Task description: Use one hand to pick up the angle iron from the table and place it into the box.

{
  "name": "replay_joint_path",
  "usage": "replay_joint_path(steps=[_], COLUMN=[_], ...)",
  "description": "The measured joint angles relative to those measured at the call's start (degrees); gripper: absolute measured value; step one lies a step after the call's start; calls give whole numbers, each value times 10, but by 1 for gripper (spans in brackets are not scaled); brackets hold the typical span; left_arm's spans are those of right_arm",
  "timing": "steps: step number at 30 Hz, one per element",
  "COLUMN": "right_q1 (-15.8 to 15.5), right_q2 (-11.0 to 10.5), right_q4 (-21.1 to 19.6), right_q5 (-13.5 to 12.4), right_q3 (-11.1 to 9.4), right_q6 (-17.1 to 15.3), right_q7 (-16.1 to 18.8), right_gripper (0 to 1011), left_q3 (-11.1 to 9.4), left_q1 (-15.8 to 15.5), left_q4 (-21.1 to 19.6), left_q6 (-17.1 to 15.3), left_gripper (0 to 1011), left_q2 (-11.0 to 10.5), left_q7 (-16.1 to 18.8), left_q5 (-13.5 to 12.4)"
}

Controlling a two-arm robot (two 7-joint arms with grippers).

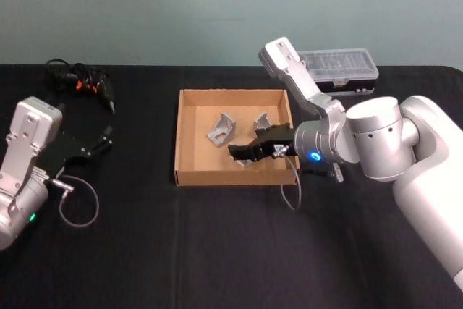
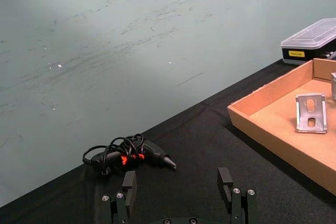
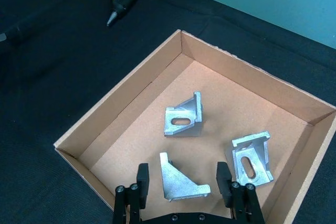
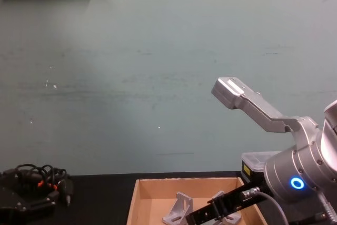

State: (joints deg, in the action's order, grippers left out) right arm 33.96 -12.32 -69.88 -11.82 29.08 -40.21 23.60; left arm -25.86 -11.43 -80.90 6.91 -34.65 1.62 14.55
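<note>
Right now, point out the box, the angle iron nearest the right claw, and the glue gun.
box [image 3: 122, 88], right wrist view, on its far-left wall.
angle iron [image 3: 181, 181], right wrist view, on its flat face.
glue gun [image 2: 151, 153], left wrist view, on its black body.

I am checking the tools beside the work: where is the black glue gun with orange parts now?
In the head view, the black glue gun lies on the black table at the far left, left of the tan cardboard box.
</note>
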Motion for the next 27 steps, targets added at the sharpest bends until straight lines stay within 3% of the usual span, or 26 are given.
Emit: replay_joint_path(steps=[3,9,22,27], right_q1=[0,0,-2,-21], right_q2=[0,0,0,-6], right_q4=[0,-1,-3,-32], right_q5=[0,0,-1,-1], right_q3=[0,0,-1,-13], right_q6=[0,0,1,13], right_q7=[0,0,-1,-6], right_gripper=[890,1000,1000,1000], left_q3=[0,0,0,0], left_q1=[0,0,0,0], left_q4=[0,0,0,0], left_q6=[0,0,0,0], left_gripper=[1011,1011,1011,1011], left_q2=[0,0,0,0], left_q7=[0,0,0,0], left_q5=[0,0,0,0])
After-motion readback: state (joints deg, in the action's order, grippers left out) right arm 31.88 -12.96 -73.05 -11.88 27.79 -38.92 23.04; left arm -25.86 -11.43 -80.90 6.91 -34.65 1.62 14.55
